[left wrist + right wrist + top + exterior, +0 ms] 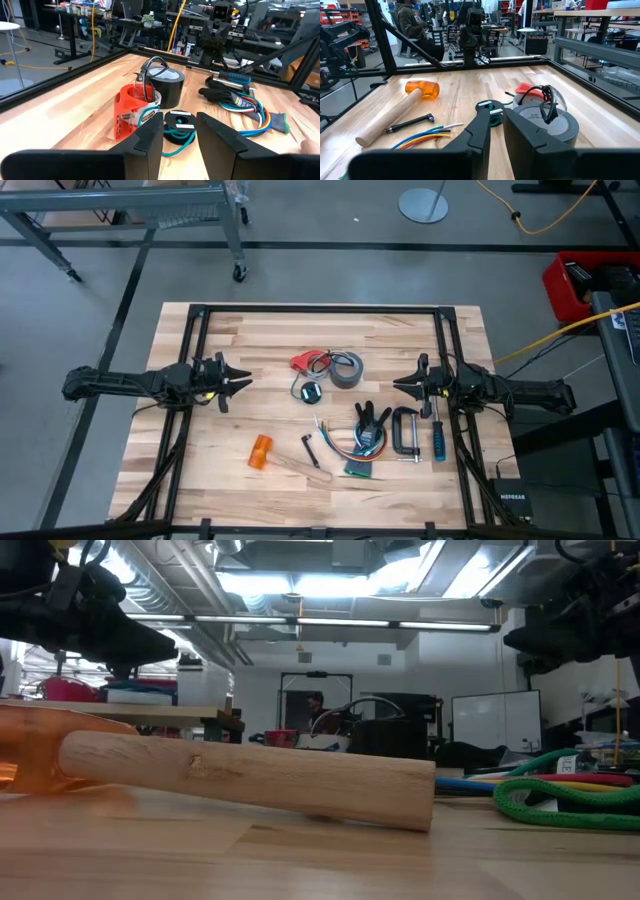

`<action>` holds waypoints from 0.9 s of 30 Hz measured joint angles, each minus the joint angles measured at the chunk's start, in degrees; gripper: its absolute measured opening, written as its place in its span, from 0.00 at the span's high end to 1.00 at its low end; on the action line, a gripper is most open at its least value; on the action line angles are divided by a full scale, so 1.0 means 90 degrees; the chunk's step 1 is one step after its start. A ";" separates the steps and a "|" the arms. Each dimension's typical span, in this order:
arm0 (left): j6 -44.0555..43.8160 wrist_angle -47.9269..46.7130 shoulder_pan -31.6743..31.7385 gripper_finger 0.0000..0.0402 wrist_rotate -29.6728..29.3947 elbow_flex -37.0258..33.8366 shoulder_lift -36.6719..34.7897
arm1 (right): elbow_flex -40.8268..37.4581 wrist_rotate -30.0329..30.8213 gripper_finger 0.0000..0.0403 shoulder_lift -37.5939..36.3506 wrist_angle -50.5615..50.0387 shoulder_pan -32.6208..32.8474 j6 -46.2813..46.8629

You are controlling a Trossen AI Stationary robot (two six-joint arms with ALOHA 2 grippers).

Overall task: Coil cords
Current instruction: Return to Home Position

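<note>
My left claw [180, 116] hangs well above the left part of the tabletop [260, 330]. Its two fingers are apart with nothing between them. My right claw [497, 109] faces it from the right side, fingers parted by a narrower gap and likewise empty. Both arms are pulled back to their own edges, well clear of the work.

Just past my left fingertips lies the small black puck [311, 392] with its teal cord [172, 136] looped round it in a loose ring that touches the wood, its tail running off to the red piece. This one looks mostly coiled to me.

A little farther on stands the red piece [129, 107], right beside the grey tape roll [169, 82]. The dark cord [551, 100] that belongs to it arches up in a springy loop over both. I judge it mostly gathered, though that loop stands proud and I cannot tell how its loose end is held.

Off to my right side, a fan of coloured wires [422, 136] lies spread beside the mallet [395, 115]. They are uncoiled (whether they count as cords for this job, I cannot say).

As I read it, the coiling is essentially done, and all that is left is to rest both arms. At most, that raised loop may need pressing down and the teal tail winding in.
</note>
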 joint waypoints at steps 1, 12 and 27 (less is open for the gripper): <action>-0.0014 0.0000 0.0000 0.73 0.0000 0.0000 0.0000 | 0.0000 0.0001 0.86 0.0000 -0.0002 -0.0002 0.0000; -0.0257 0.0000 -0.0002 0.73 0.0000 0.0000 0.0000 | -0.0002 0.0002 0.86 0.0000 -0.0007 0.0000 0.0056; -0.0255 -0.0004 -0.0017 0.73 0.0002 0.0000 -0.0321 | -0.0019 -0.0065 0.86 -0.0018 0.0103 0.0002 0.0073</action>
